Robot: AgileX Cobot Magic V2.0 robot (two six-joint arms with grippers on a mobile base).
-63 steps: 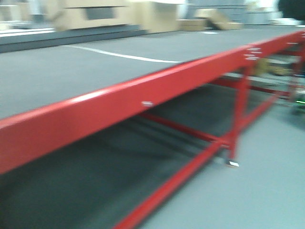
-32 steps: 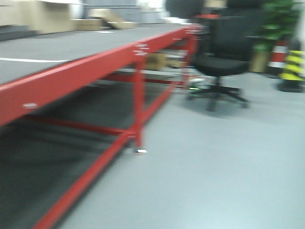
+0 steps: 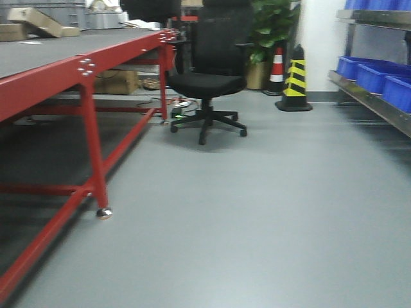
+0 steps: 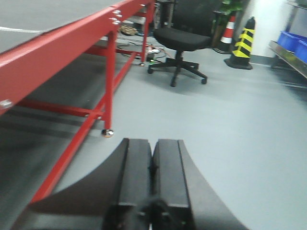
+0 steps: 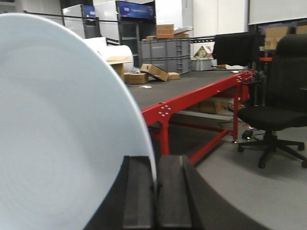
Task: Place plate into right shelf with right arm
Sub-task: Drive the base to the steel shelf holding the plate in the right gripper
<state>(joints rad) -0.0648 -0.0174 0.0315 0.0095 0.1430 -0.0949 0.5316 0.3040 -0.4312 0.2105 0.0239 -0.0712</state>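
I judge this a warehouse-style workshop. I see a red-framed worktop, a steel shelf of blue bins, stacked grey crates and a striped cone.

The front view looks low across the floor, table left, shelf right. Wrist views look forward over left gripper and right gripper, plate close up; all share the chair.

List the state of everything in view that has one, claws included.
Left claw: shut, empty.
Right claw: shut on the plate's rim.
Plate: held upright on edge, not yet shelved.
Right shelf: no plate on the part in view.
Blue bins: seated on the shelf, contents not visible.
Office chair: upright, unoccupied.
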